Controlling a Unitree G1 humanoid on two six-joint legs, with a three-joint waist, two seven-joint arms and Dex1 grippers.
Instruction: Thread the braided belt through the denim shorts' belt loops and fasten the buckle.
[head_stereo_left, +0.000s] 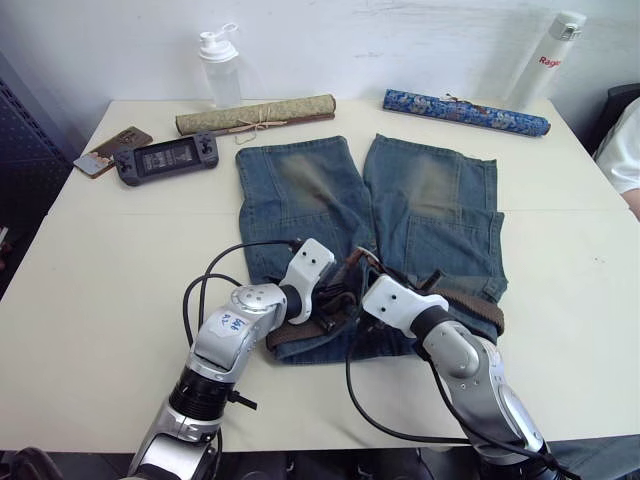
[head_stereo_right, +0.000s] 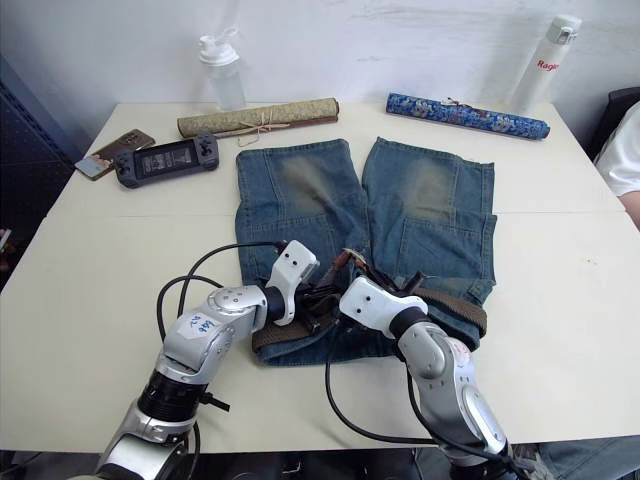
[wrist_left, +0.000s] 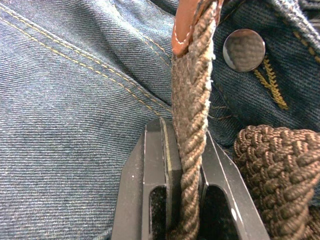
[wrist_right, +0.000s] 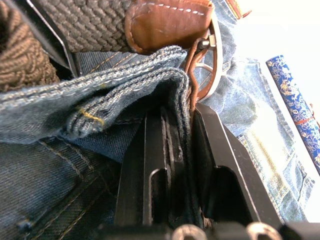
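The denim shorts (head_stereo_left: 300, 190) lie flat on the table, waistband toward me. The braided belt (head_stereo_left: 470, 300) runs along the waistband. My left gripper (wrist_left: 187, 135) is shut on the belt's strap just below its tan leather tip (wrist_left: 185, 30), beside the shorts' metal button (wrist_left: 243, 49). My right gripper (wrist_right: 177, 110) is shut on a folded edge of the waistband denim, with a thin brown leather edge pinched alongside. The silver buckle (wrist_right: 212, 60) sits just past those fingers. Both grippers meet at the waistband's middle (head_stereo_left: 345, 295). The belt loops are hidden by the arms and belt.
A tan scroll (head_stereo_left: 255, 115) and a blue scroll (head_stereo_left: 465, 112) lie beyond the shorts' legs. A clear bottle (head_stereo_left: 220, 65) and a white flask (head_stereo_left: 550, 55) stand at the back. A game console (head_stereo_left: 167, 158) and phone (head_stereo_left: 112, 150) lie far left. A person's sleeve (head_stereo_left: 625, 150) shows at right.
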